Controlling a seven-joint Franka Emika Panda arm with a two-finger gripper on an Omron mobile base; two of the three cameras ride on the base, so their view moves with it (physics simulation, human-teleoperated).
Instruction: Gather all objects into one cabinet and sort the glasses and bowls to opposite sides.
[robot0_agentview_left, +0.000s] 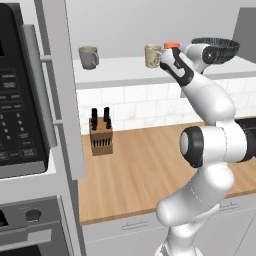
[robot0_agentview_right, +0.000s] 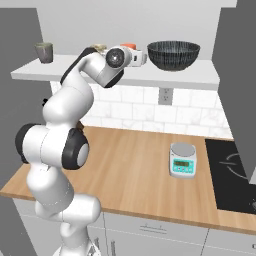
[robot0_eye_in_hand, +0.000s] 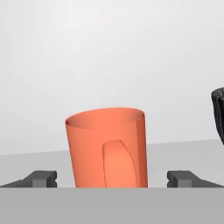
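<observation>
Left base view: we note the orange mug on the cabinet board, between the beige mug at its 9 o'clock and the black bowl at 3.

Right base view: the grey mug stands far left.

Hand view: gripper fingers apart, flanking the mug untouched. We advise closing squarely, clear of the handle.

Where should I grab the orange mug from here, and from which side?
Take the orange mug across its body, coming straight on as the gripper is now. It stands upright on the cabinet board with its handle facing the hand camera, and the open fingers already flank both side walls, so closing should clamp the walls rather than the handle.
</observation>
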